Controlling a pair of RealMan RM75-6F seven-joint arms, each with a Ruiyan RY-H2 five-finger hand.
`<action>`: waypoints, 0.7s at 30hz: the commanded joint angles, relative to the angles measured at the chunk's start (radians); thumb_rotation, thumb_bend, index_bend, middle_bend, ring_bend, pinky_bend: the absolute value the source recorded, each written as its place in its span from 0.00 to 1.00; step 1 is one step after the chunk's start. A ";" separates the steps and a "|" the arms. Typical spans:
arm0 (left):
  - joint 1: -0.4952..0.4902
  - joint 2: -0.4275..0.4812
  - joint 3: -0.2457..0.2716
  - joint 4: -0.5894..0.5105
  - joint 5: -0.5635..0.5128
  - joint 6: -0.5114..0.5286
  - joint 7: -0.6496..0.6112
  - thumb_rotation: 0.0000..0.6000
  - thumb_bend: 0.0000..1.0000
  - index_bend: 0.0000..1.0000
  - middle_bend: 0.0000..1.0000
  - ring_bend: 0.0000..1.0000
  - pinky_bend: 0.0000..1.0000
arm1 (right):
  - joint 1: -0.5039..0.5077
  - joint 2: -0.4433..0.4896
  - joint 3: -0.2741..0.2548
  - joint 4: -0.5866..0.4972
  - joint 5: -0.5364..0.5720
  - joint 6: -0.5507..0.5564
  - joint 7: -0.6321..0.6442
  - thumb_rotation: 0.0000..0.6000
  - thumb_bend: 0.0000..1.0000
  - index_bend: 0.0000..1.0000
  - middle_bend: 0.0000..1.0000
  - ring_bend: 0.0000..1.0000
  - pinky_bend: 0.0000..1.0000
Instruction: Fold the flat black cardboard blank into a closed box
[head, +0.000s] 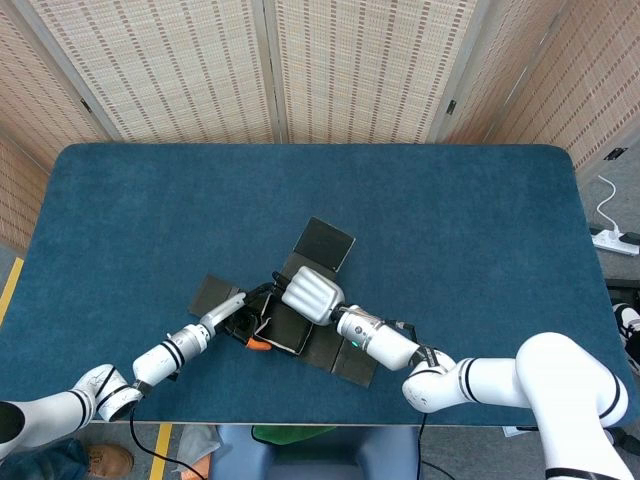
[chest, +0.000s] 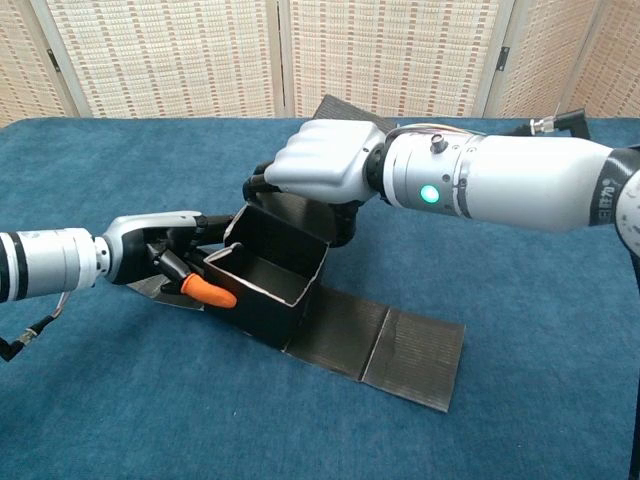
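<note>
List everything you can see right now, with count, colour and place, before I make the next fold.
cardboard blank: one, black, near-centre of the table, partly folded into an open-topped box with flat panels lying beside it.
table: one, blue cloth cover, filling most of both views.
folding screen: one, beige woven, behind the table.
power strip: one, white, on the floor at the right edge.
left hand: white and black, orange fingertip against the box's left wall.
right hand: white, over the box's far wall, fingers curled on it.

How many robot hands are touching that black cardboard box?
2: the left hand touches the black cardboard box at its left wall; the right hand rests on its far edge.
</note>
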 joint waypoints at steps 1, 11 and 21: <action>-0.042 -0.029 0.076 0.071 0.077 0.051 -0.160 1.00 0.15 0.10 0.04 0.60 0.90 | -0.007 -0.016 0.000 0.048 -0.058 -0.007 0.057 1.00 0.28 0.48 0.42 0.83 1.00; -0.045 -0.070 0.119 0.147 0.068 0.107 -0.259 1.00 0.16 0.10 0.07 0.62 0.89 | -0.012 -0.055 0.006 0.129 -0.148 -0.024 0.131 1.00 0.29 0.42 0.30 0.82 1.00; -0.045 -0.082 0.121 0.154 0.025 0.100 -0.250 1.00 0.16 0.29 0.23 0.64 0.89 | -0.020 0.017 0.023 0.050 -0.119 -0.075 0.117 1.00 0.29 0.00 0.00 0.68 1.00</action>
